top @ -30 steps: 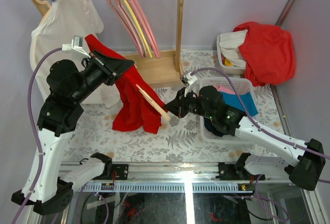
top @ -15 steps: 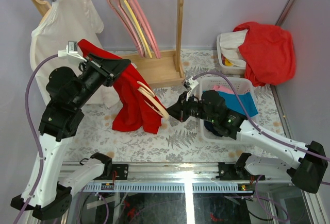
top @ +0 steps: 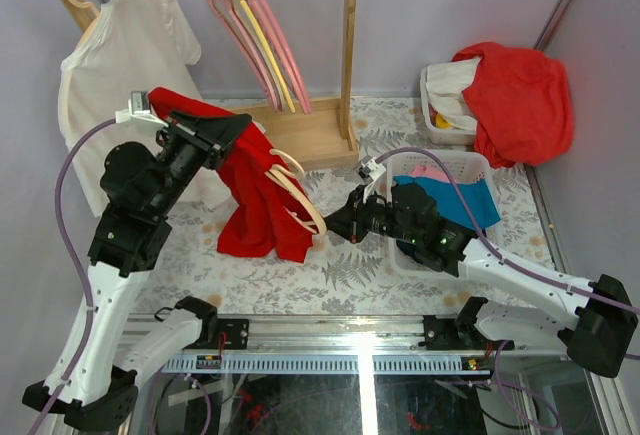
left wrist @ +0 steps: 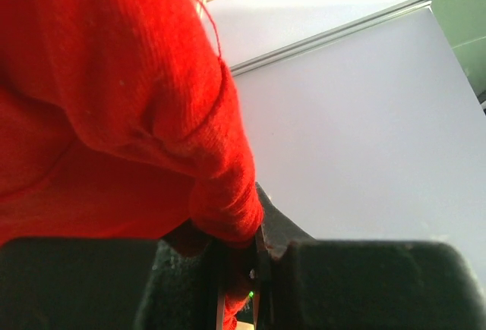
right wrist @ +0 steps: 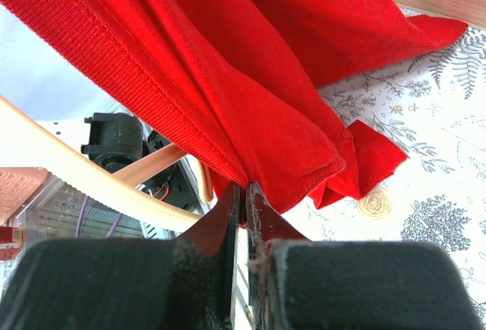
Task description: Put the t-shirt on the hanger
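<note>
The left pincer (left wrist: 237, 263) clamps the t-shirt (top: 252, 210) beside the hanger (top: 312, 215) (cloth hanging against it). The right pincer (top: 338, 227) is squeezed shut at the hanger's lower tip, but what it holds is unclear.

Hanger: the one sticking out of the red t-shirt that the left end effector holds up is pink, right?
Not pink: the hanger is pale wood, as the top external view shows. The rest stands: it sticks out of the red t-shirt, which the left end effector holds up.
</note>
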You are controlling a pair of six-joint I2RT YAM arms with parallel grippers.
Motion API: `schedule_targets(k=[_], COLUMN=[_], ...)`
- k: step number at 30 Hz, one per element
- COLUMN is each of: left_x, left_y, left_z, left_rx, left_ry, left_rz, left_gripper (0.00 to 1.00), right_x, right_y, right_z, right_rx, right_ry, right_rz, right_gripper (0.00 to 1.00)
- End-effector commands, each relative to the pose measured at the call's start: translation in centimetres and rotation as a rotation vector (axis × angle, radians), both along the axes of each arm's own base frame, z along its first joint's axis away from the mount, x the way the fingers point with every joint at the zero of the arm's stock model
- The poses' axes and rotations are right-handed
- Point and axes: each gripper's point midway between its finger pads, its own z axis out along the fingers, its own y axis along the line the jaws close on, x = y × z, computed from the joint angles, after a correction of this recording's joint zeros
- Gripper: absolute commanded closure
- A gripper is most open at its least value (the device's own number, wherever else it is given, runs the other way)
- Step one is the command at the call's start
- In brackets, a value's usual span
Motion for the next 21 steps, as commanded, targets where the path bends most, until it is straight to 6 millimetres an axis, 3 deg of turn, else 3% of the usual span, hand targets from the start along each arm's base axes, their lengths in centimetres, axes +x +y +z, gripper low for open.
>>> schedule_targets(k=[1, 8, 21], left_x=[-2.8, -2.6, -4.8], left_y=[3.3, 4.1, 6.4], left_z=[10.2, 10.4, 12.3], left_rx=[-0.249, -0.313, -0.351], left_ry=[-0.363, -0.392, -0.464], left_rz=[0.1, 0.128, 0.21], left_gripper=[1.0, 1.0, 1.0], right_x=[-1.4, -1.9, -2.5], right_y=[-1.8, -2.1, -2.7], right_z=[-6.2, -7.3, -8.5], right_rx=[-0.156, -0.166, -0.188], right_ry=[0.133, 0.157, 0.171], right_rz=[0.005, 0.007, 0.001], right_gripper=[1.0, 1.0, 1.0])
